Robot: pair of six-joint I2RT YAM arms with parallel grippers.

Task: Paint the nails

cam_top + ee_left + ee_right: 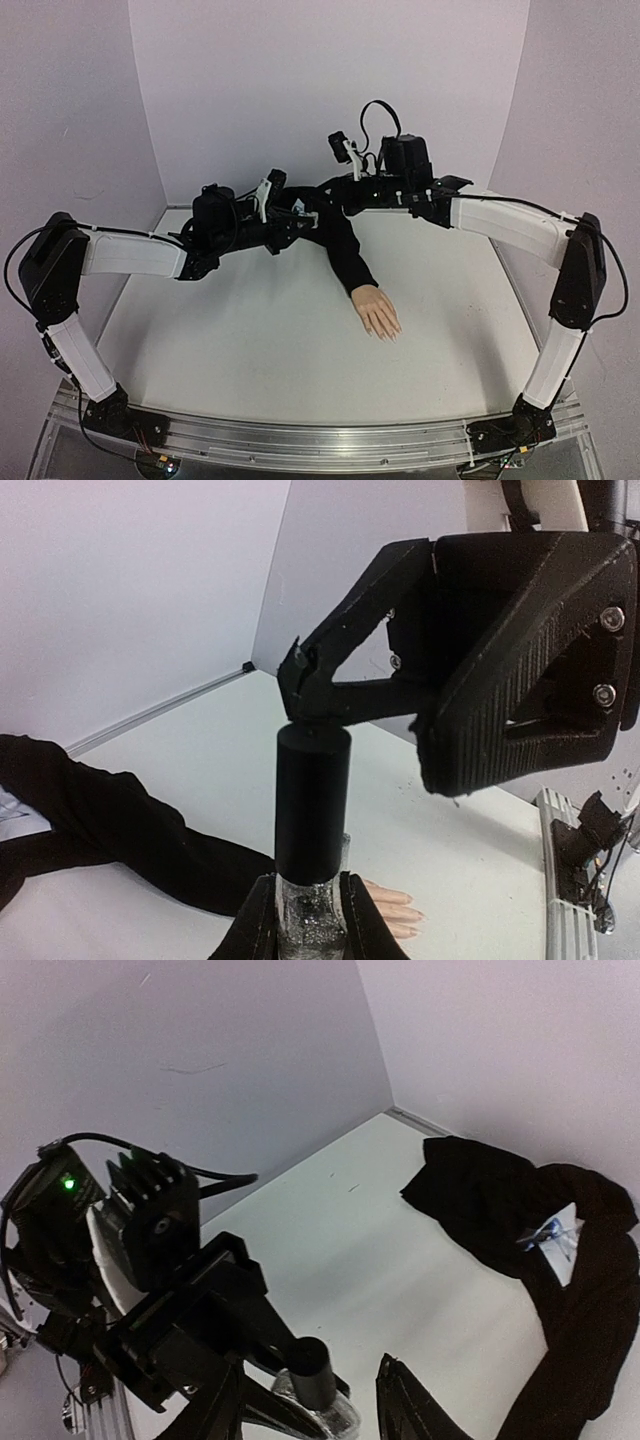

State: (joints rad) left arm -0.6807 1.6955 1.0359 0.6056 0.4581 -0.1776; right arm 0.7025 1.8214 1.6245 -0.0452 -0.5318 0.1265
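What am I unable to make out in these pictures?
1. Nails: top view, too small to tell painted from bare.
2. Mannequin hand: left wrist view, mostly behind the bottle and left gripper.
3. Bottle: both wrist views, lower part cut off by the bottom edge.

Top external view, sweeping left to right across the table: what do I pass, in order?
Left arm → black sleeve → mannequin hand → right arm.
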